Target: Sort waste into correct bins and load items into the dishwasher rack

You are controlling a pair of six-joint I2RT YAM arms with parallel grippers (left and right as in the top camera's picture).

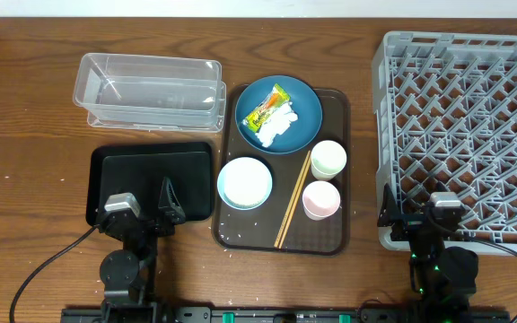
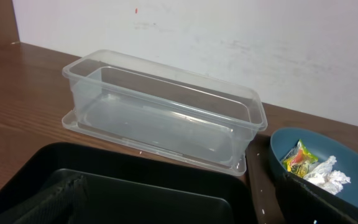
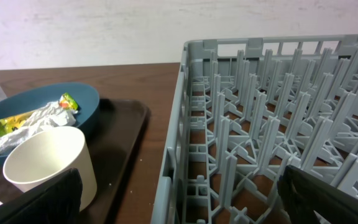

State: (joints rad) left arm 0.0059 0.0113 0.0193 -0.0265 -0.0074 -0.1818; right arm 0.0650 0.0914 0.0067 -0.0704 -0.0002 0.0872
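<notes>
On the brown serving tray, the dark-blue dish (image 1: 300,97) holds the snack wrapper (image 1: 268,106) and the crumpled tissue (image 1: 279,125). In front of it stand the pale-blue bowl (image 1: 244,182), pale-green cup (image 1: 328,160) and pink cup (image 1: 321,199), with the chopsticks (image 1: 293,200) lying between them. A few white grains (image 1: 229,236) dot the tray's front. The clear tub (image 1: 151,90) and black tray (image 1: 191,179) lie at left, the grey rack (image 1: 380,135) at right. My left gripper (image 1: 146,203) hangs open over the black tray. My right gripper (image 1: 416,213) is open at the rack's front-left corner.
The brown serving tray (image 1: 240,224) sits mid-table between the bins and the rack. Arm bases and cables run along the front edge. In the right wrist view the rack wall (image 3: 179,143) rises between my fingers, the pale-green cup (image 3: 48,162) at left.
</notes>
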